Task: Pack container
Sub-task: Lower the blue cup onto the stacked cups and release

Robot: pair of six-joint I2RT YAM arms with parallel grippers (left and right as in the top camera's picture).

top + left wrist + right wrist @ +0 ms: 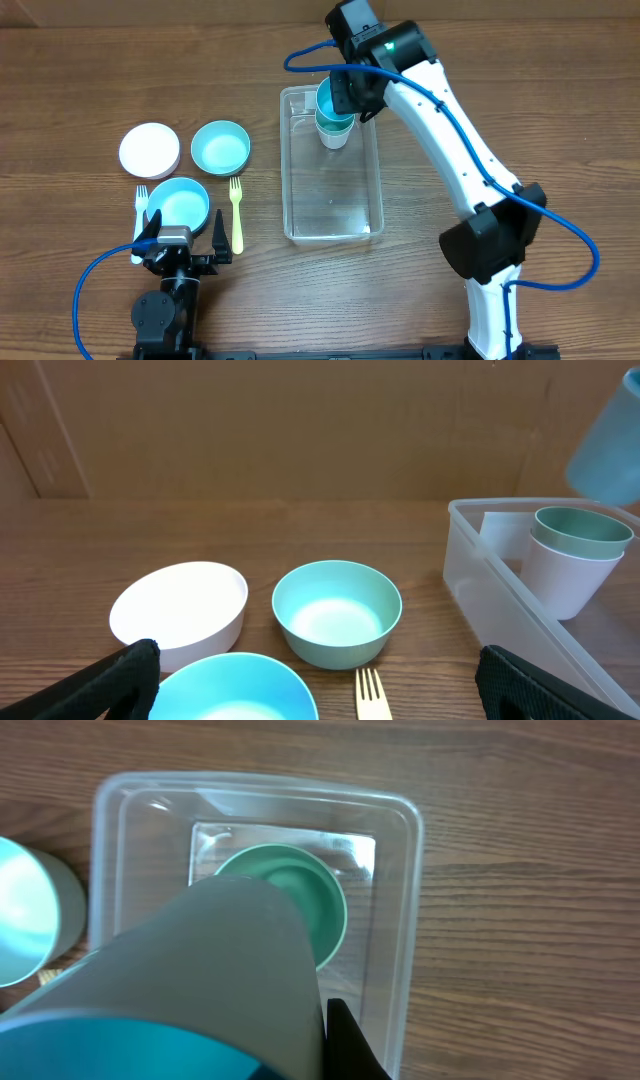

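The counter point(80, 80) is matt brown wood grain; the container point(333, 225) is clear glossy plastic; the bowls point(337, 612) look smooth, satin plastic.

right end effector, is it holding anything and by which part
The right end effector holds a blue cup by its side wall, apparently near the rim; the cup hangs over the container, above two stacked cups.
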